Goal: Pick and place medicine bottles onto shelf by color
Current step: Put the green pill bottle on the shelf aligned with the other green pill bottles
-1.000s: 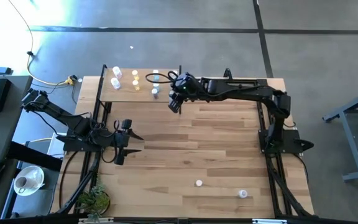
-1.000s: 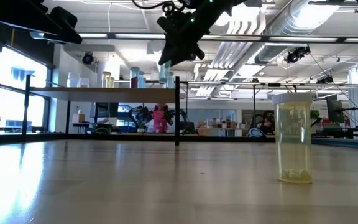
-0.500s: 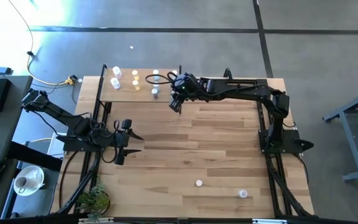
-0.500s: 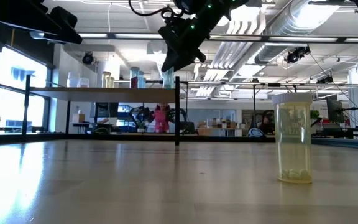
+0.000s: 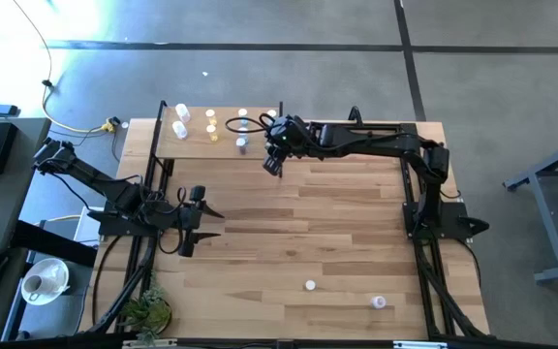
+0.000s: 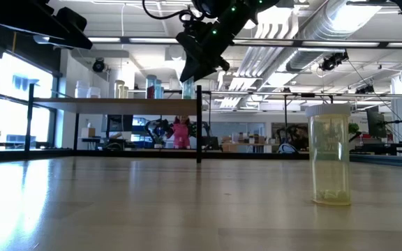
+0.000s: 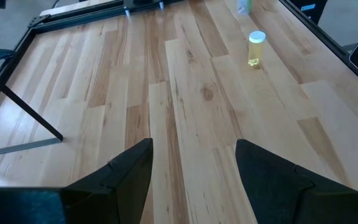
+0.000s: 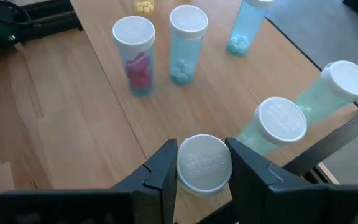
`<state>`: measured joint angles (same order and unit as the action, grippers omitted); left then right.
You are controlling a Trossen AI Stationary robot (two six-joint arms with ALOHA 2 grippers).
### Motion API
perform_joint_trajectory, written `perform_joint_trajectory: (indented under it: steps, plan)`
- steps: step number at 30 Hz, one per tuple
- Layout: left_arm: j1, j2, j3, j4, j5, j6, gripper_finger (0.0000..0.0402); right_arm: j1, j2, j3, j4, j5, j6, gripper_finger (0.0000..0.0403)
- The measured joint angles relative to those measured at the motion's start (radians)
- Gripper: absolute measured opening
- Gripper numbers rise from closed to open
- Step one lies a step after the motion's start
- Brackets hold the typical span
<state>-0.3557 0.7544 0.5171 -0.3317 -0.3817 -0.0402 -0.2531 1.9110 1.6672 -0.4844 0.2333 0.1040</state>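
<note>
Nearest the front edge of the light wood-plank table, two small capped cylindrical bottles are left to sort: a yellow-tinted bottle standing upright towards the right, and a second pale-capped bottle just right of it at the near-right corner, its tint too small to tell. At the table's left edge, mid-depth, the left gripper waits with its dark fingers spread and nothing between them.

At the far left stands the small light-wood shelf on thin black posts. It already carries several bottles, among them a pink-filled bottle, two light-blue bottles and two green-tinted bottles. The right gripper hangs over the shelf's right end, its fingers pinching a white-capped bottle by the cap, close beside the green pair. By my reckoning most of the sorting is done: this bottle needs setting down, then the two near ones.
</note>
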Motion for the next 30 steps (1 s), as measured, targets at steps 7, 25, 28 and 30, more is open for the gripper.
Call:
perform_joint_trajectory:
  steps: [7,25,28,30]
  plan:
    - [0.000,0.000,0.000,0.000,0.000,0.000,0.0220,0.000,-0.003,0.000,-0.006,0.003,0.000,0.0099]
    - [0.000,0.000,0.000,0.000,0.000,0.000,0.0220,0.000,-0.001,-0.003,-0.001,0.002,-0.026,0.0166]
    - [0.000,0.000,0.000,0.000,0.000,0.000,0.0220,0.000,-0.001,-0.003,0.000,0.002,-0.026,0.0166]
    - [0.000,0.000,0.000,0.000,0.000,0.000,0.0220,0.000,-0.001,-0.002,0.000,0.002,-0.026,0.0166]
